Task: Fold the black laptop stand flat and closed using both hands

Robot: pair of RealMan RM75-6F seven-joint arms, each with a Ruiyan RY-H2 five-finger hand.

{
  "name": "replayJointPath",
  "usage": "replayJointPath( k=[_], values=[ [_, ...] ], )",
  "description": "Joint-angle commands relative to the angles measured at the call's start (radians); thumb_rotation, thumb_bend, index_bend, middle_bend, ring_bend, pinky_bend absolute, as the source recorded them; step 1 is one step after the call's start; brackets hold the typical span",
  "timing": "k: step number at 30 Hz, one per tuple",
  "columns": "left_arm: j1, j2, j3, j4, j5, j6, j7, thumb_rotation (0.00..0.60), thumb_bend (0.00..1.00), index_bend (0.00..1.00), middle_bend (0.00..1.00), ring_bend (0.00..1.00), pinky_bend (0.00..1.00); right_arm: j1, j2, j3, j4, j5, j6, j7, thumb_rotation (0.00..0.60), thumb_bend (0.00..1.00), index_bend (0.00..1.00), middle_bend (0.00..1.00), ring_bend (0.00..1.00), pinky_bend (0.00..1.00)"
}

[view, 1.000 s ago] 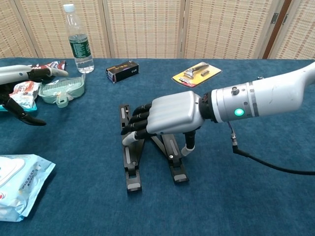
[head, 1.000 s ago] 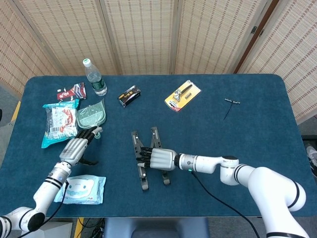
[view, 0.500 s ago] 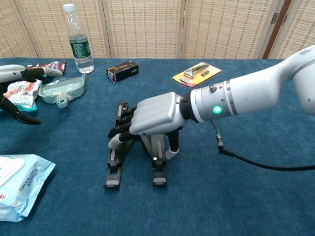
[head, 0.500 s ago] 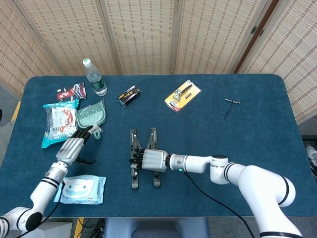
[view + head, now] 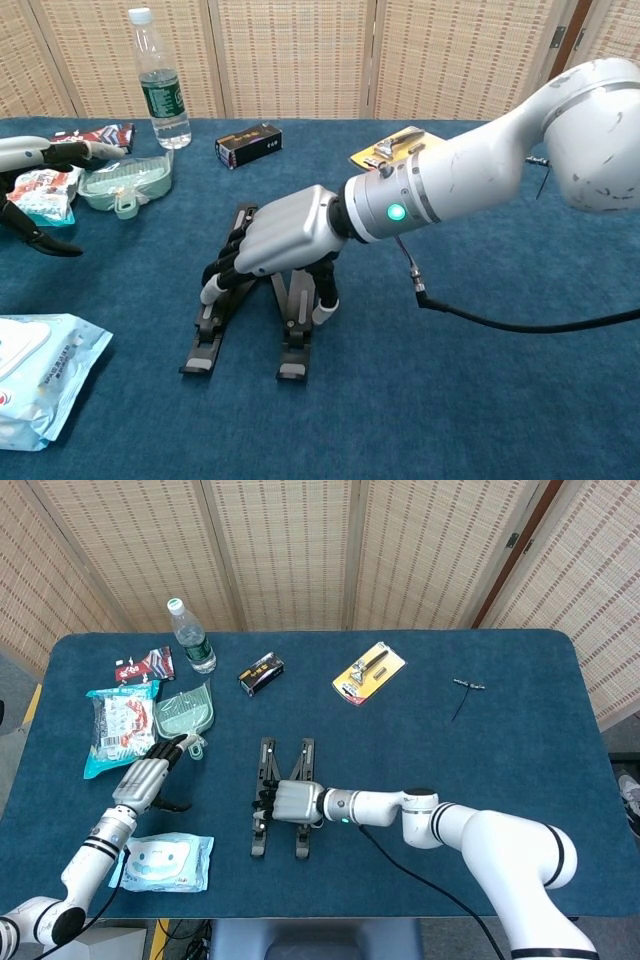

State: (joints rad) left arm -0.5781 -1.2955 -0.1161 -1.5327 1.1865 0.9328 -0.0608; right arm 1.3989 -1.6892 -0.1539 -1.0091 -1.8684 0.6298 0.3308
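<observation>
1. Gripping the black laptop stand (image 5: 250, 300) from above, the right robot hand (image 5: 280, 235) has its fingers (image 5: 225, 272) draped over the left rail and its thumb down by the right rail, so it clasps the stand rather than spreading clear of it.
2. The stand lies near the middle of the table (image 5: 480, 770), its two rails running front to back and angled slightly apart, not yet folded together.
3. The left robot hand (image 5: 148, 777) sits well apart from the stand, near the table's left edge, fingers extended and spread, holding nothing.
4. Judgement on the step: sliding the stand to the left looks like the job. Pressure is best kept even along the rail, not at one end, so the stand does not pivot on the cloth.
5. The task calls for both hands; bringing the left one in to brace the outer rail would likely steady the stand.
6. Risk, as I read it: fingers caught between closing rails, or the raised hinge parts snapping down unevenly.
7. Head view shows the layout: the stand's rails seen from above and the left hand's position beside the green dish (image 5: 186, 712) and wipes packet (image 5: 168, 862).
8. Chest view shows what the head view hides: the stand's cross-struts rising off the table under the right palm, and the thumb reaching down. There the left hand is only partly visible at the frame edge.
</observation>
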Motion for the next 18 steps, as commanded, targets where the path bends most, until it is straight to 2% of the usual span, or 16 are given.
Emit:
replayJointPath(
  k=[1, 18],
  values=[
    [0.002, 0.0, -0.001, -0.001, 0.003, 0.003, -0.002, 0.6, 0.13, 0.0, 0.0, 0.0, 0.0, 0.014, -0.007, -0.001, 0.004, 0.006, -0.011, 0.006, 0.6, 0.11, 0.0, 0.0, 0.0, 0.0],
    [0.014, 0.002, 0.0, -0.005, 0.022, 0.011, -0.011, 0.6, 0.13, 0.0, 0.0, 0.0, 0.0, 0.054, -0.044, -0.013, 0.045, 0.035, -0.041, 0.033, 0.6, 0.11, 0.0, 0.0, 0.0, 0.0]
  ],
)
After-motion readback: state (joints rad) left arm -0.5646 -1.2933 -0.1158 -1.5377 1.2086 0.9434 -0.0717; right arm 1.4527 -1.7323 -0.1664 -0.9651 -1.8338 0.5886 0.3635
